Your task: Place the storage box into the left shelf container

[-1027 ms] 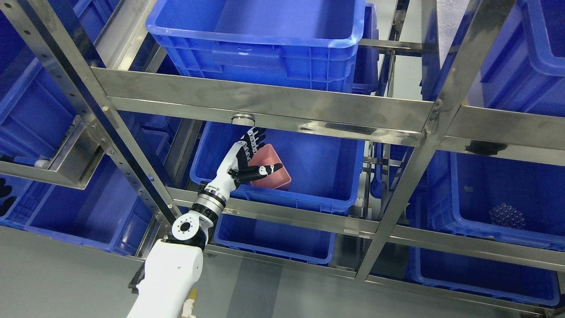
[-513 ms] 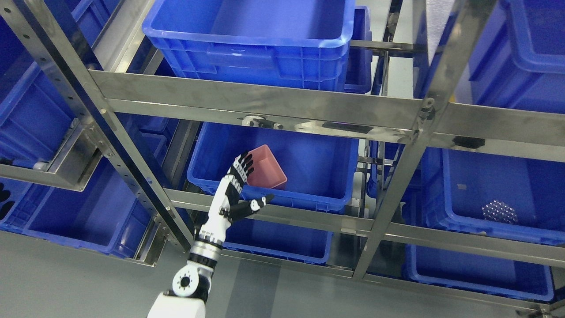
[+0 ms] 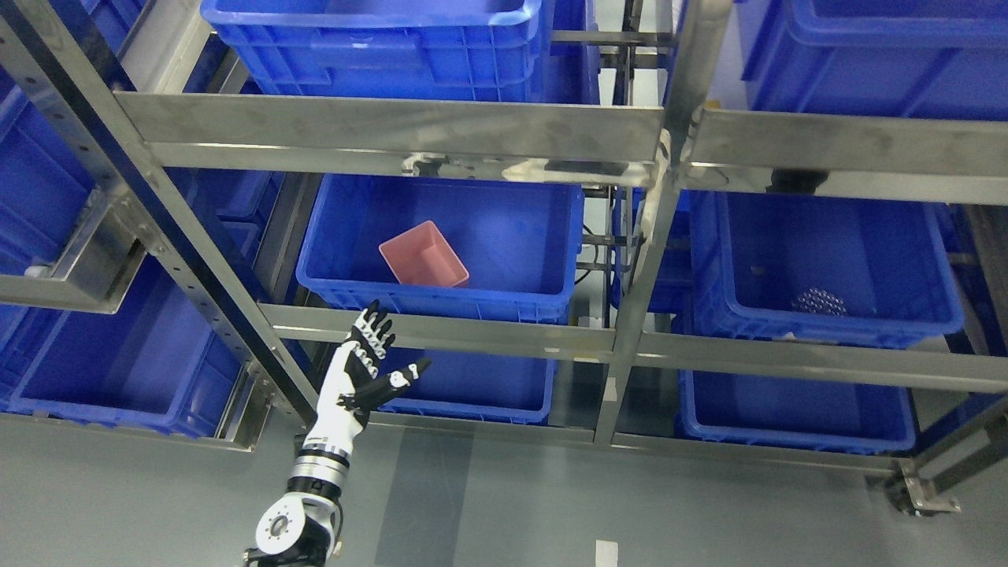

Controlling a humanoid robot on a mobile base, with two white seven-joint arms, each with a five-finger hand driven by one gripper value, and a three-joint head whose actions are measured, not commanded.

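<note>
At lower left, the left hand (image 3: 370, 370) hangs in front of the steel shelf rail (image 3: 441, 335), fingers spread, grasping nothing. One pink storage box (image 3: 424, 264) sits upright inside the left blue shelf container (image 3: 441, 303), near its front wall. It looks light, rigid plastic, probably slick; best gripped by the rim. One more container (image 3: 827, 327) on that level at right holds a small beaded cluster.

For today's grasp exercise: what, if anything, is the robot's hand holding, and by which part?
Nothing. The left hand is open and empty; the pink box lies in the blue bin.
</note>
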